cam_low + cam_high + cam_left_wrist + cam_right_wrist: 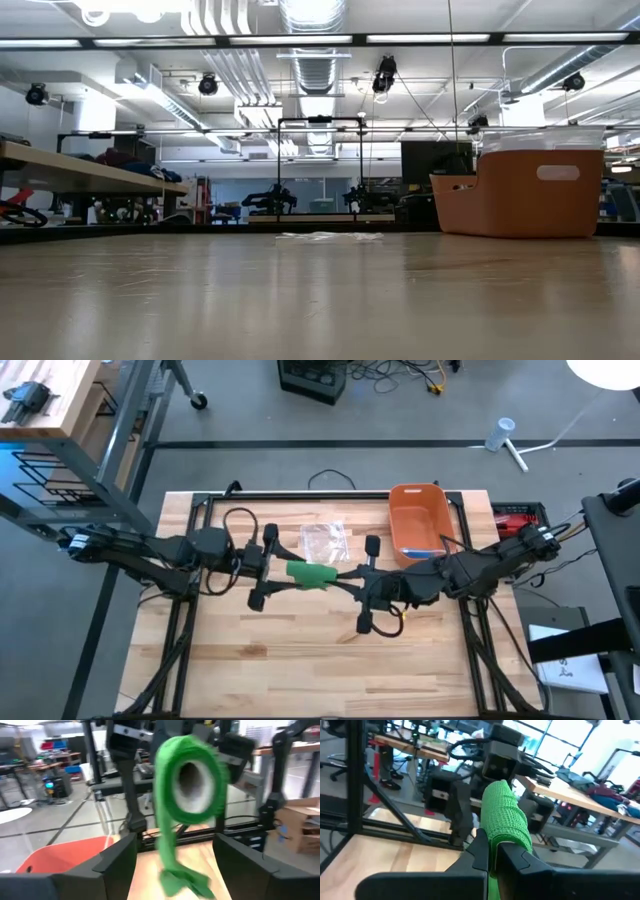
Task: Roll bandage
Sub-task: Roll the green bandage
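A green bandage (312,574), partly wound into a hollow roll (187,780), hangs in the air above the middle of the table between my two grippers. Its loose tail (181,877) dangles below the roll. My right gripper (492,851) comes from the table's right and is shut on the roll. My left gripper (283,568) comes from the left. It is open and faces the roll's open end, with a finger on either side of the hanging tail (120,857), touching nothing that I can see. The low view shows neither gripper nor the bandage. My right gripper pinches the roll's green wall (501,836) between its two fingers, at the end of the roll that faces it. The fingers lie level and come from the table's right. The roll is lifted clear of the table, and its tail hangs slack below.
A crumpled clear plastic wrapper (325,540) lies just beyond the grippers. An orange bin (420,520) stands at the back right. The wooden tabletop (300,660) is bare on the near side.
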Controlling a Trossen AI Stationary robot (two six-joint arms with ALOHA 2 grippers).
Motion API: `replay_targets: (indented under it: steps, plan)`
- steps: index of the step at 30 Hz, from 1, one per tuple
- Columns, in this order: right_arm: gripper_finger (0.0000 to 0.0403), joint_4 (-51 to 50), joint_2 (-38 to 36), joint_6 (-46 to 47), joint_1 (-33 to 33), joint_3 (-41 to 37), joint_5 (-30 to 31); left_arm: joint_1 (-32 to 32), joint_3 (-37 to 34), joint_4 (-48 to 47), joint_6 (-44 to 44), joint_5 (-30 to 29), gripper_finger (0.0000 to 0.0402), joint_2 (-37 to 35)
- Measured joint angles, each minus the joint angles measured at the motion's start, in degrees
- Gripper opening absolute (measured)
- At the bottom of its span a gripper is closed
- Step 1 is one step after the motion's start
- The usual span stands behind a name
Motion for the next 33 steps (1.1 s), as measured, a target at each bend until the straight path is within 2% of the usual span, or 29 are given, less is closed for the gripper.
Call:
replay_targets:
  steps: [5,8,11,14,18,19,21,27,33]
  plan:
    - [0.0004,0.4,-0.2,0.2,0.2,0.0,-6.7,0.0,0.0,4.9,1.0,-2.5,0.0257,2.9]
    - [0.0004,1.2,-0.2,0.2,0.2,0.0,-7.3,0.0,0.0,7.3,3.3,-2.4,0.0248,4.7]
    - [0.0003,1.8,-0.3,-0.3,0.5,0.0,-7.1,0.0,0.0,7.8,3.5,-2.4,0.0221,6.5]
    - [0.0003,1.7,-0.4,-0.5,0.9,0.0,-7.5,0.0,0.0,9.6,3.4,-2.5,0.0161,7.2]
    - [0.0003,1.3,-0.4,-0.7,1.1,0.0,-10.0,0.0,1.0,9.6,3.7,-2.8,0.0035,7.7]
    - [0.0003,1.3,-0.4,-0.9,1.1,0.0,-11.3,0.0,1.2,9.5,3.9,-2.8,0.0019,7.5]
    - [0.0003,0.5,-0.4,-1.0,1.1,0.1,-13.7,0.0,2.1,9.1,5.1,-3.7,0.0015,7.1]
    - [0.0003,-5.2,-0.3,2.4,1.1,0.1,-18.7,0.0,5.2,5.1,13.2,-13.3,0.0004,4.4]
    - [0.0003,-8.0,1.8,7.5,0.9,-0.8,-19.2,0.2,13.5,-0.4,22.0,-15.8,0.0001,3.5]
